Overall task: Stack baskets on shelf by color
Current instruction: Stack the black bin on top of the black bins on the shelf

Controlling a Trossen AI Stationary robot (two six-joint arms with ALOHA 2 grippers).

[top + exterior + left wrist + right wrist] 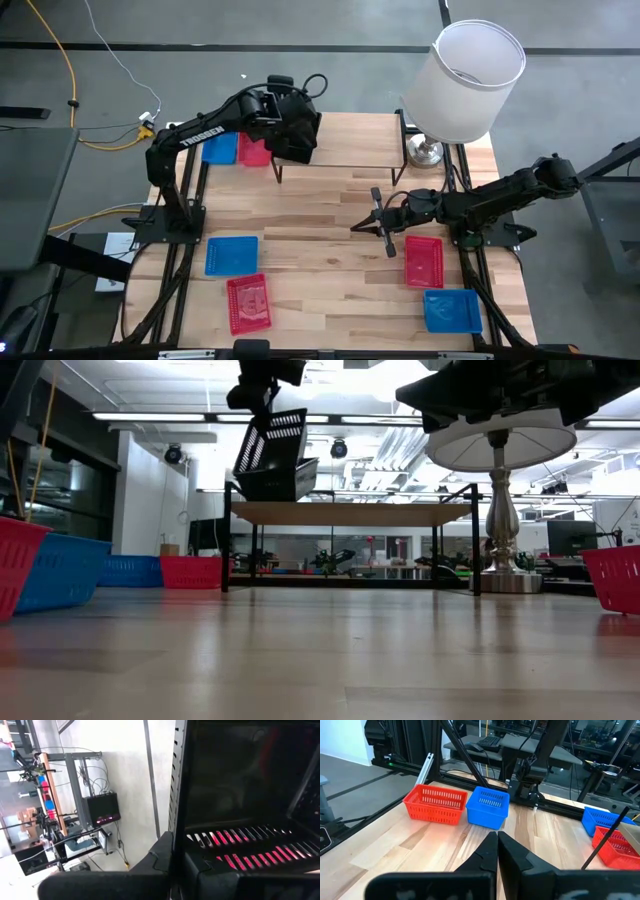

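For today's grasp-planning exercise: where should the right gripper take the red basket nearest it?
Probably pinch the wall of the red basket nearest the right gripper, coming from above: it lies flat, open side up, so its thin upright wall suits a two-finger pinch.

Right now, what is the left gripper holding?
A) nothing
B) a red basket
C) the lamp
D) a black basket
D: the left gripper holds a tilted black basket above the shelf, seen in the low view.
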